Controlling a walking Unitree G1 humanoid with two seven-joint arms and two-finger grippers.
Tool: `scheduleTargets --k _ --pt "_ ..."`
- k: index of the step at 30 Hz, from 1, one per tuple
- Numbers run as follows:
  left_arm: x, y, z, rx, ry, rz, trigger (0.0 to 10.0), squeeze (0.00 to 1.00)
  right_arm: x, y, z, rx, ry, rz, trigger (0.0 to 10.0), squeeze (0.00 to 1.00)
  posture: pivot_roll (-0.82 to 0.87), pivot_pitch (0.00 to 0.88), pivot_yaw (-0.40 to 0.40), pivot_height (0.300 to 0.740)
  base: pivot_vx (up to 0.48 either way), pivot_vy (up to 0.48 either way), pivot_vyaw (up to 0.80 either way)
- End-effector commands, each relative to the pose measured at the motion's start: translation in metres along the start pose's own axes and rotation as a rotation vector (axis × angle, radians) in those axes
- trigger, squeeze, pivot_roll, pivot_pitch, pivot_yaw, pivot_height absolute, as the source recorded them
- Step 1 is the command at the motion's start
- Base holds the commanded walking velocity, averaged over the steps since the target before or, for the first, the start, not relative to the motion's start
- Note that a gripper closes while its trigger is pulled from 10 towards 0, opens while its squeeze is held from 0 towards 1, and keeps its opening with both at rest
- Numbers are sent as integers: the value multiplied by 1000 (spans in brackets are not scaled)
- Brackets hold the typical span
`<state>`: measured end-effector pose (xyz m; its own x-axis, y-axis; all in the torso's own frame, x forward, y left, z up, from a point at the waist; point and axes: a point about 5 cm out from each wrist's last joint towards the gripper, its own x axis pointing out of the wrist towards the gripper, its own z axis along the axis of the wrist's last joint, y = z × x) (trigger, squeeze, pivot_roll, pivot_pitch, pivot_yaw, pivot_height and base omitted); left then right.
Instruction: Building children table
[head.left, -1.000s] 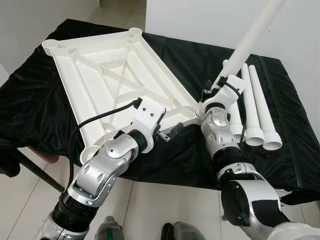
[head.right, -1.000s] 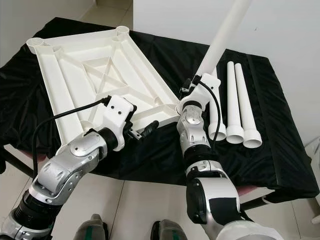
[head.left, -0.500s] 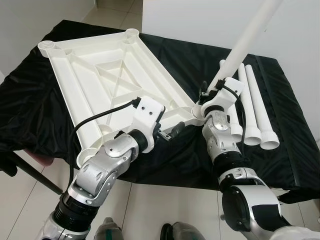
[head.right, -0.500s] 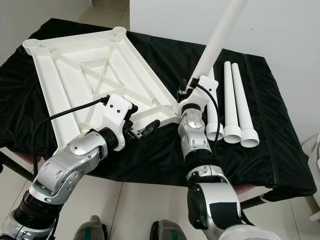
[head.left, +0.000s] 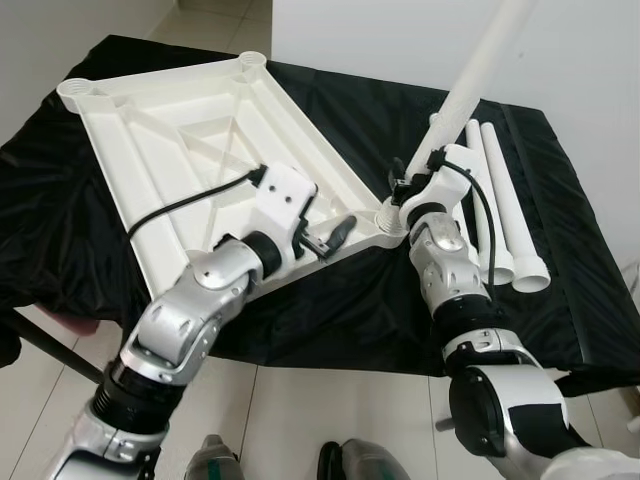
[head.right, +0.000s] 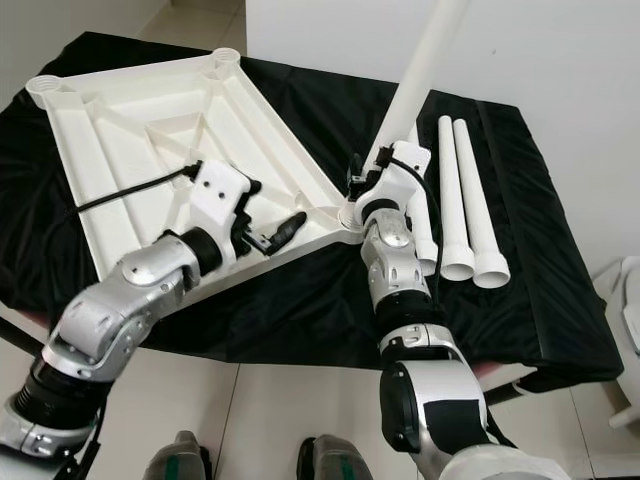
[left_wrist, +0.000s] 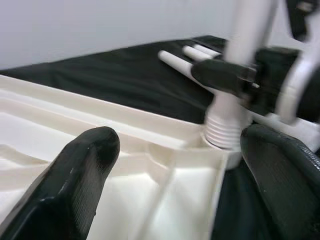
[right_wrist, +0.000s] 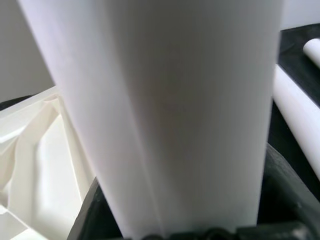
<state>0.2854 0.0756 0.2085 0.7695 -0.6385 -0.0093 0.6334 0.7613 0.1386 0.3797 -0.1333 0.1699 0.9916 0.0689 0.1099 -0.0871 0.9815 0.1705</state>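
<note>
Holding the leg (head.left: 472, 76) upright, right gripper (head.left: 408, 186) clamped low on it, threaded end sitting in the corner socket (left_wrist: 222, 134) mid-frame, probably to screw in. Left gripper (head.left: 330, 235) fingers spread, hovering over the upside-down tabletop (head.left: 170, 150) at upper left. Spare legs (head.right: 462, 200) parked at right for later.

Long white plastic table leg (head.left: 478, 75) runs off the frame's top edge. Its threaded base (left_wrist: 223, 131) is blurred. Right gripper's fingers closed around the leg.

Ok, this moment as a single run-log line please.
stage: fitting leg into corner socket | right gripper: shut on table leg | left gripper: open over tabletop | spare legs: on black cloth
</note>
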Motion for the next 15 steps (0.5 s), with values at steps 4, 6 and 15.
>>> scheduleTargets --k 4,6,15 --pt "7 9 30 -35 -114 -142 10000 0 9 12 35 -43 -50 267 10000 0 42 25 -102 740 0 0 0" --pt "10 11 38 -43 -142 -154 10000 0 10 13 38 -81 -47 326 10000 0 39 22 -104 740 0 0 0" --pt "18 0 64 -86 -229 -298 10000 0 2 18 40 -156 -23 517 10000 0 41 12 -105 740 0 0 0"
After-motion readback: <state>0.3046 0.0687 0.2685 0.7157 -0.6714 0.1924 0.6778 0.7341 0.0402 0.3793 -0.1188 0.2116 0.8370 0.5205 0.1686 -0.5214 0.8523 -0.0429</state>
